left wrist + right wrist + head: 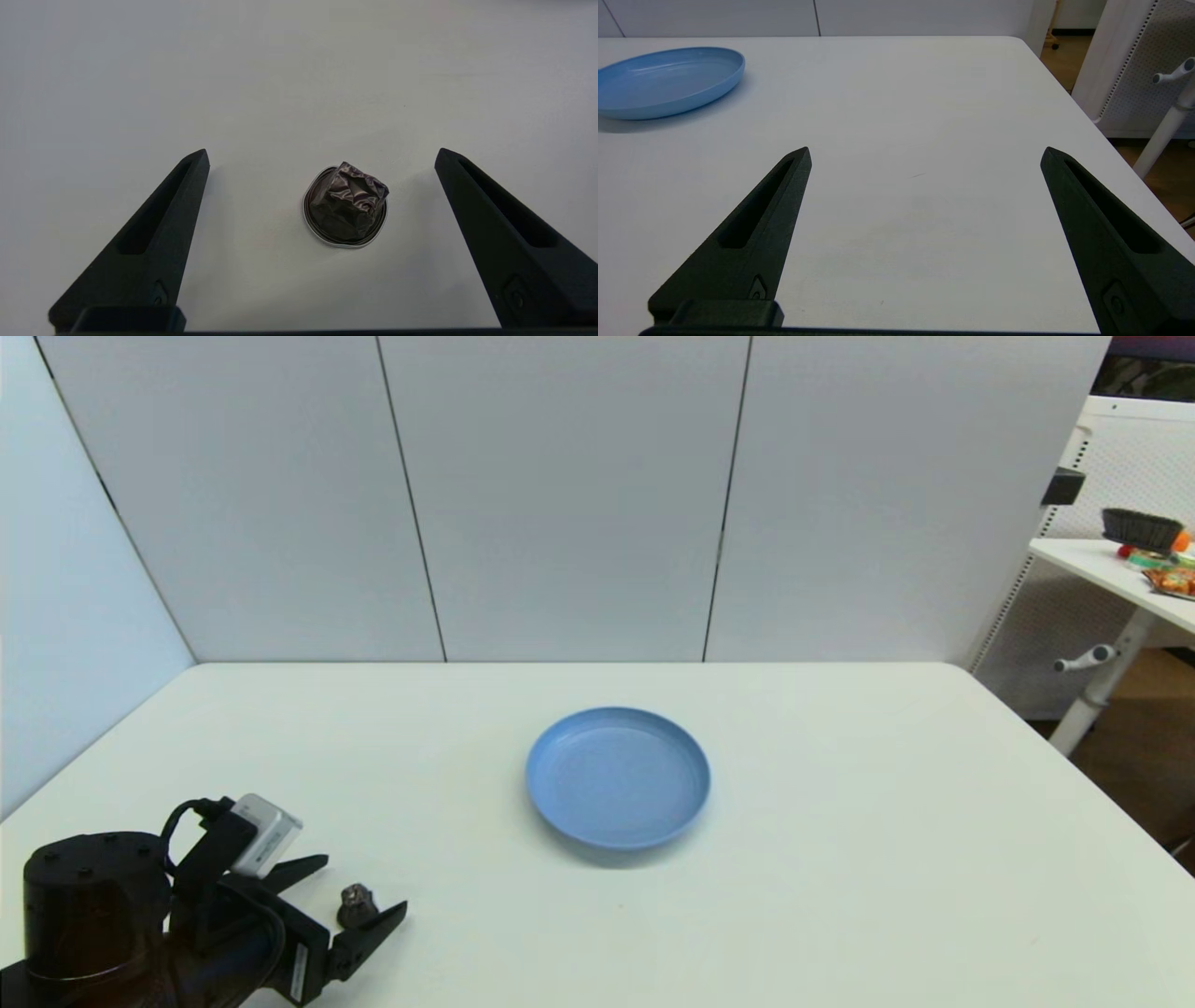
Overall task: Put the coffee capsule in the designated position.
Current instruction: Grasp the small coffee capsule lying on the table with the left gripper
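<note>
the left gripper (367, 889) sits low in the lower left of the head view, its fingers (154, 233) spread wide and holding nothing. the coffee capsule (346, 204) stands between them on the white surface (840, 859), wide rim down and crumpled dark top up, touching neither finger. in the left wrist view it lies a little nearer the finger at picture right, with clear gaps on both sides. in the head view the capsule (357, 902) shows as a small dark lump between the two black tips, close to the nearer one.

the blue plate (618, 777) rests near the middle of the head view, well apart from the capsule, up and to the right of it, with nothing in it.

the right gripper (924, 154) is out of the head view; its own wrist view shows its fingers (747, 242) wide apart and bare above the surface, the blue plate (668, 81) in the upper left of that frame.
</note>
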Action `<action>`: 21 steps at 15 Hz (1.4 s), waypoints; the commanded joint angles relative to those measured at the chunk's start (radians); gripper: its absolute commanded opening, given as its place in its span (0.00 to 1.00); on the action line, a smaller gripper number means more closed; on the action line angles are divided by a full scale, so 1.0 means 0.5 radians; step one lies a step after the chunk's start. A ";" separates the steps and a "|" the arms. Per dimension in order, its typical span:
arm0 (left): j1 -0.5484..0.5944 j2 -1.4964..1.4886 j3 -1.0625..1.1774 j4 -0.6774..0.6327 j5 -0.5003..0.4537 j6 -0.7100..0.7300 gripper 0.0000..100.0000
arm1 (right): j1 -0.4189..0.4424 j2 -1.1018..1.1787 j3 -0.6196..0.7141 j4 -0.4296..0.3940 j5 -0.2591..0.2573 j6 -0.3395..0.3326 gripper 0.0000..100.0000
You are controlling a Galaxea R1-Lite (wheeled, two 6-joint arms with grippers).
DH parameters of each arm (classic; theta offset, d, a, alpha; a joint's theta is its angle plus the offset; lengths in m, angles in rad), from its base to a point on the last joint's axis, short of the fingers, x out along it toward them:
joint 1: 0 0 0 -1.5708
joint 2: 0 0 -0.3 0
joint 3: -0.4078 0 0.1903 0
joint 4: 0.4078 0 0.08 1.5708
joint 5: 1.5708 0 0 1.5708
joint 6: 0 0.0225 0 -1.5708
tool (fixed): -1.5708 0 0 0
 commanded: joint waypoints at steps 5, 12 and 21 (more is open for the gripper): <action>0.003 -0.010 0.000 0.052 -0.002 -0.043 1.00 | 0.001 0.003 0.037 -0.001 0.001 0.004 1.00; 0.003 -0.025 0.000 0.110 -0.002 -0.077 1.00 | 0.001 0.003 0.037 -0.001 0.001 0.004 1.00; 0.003 -0.053 0.000 0.110 -0.002 -0.089 1.00 | 0.001 0.003 0.037 -0.001 0.001 -0.003 1.00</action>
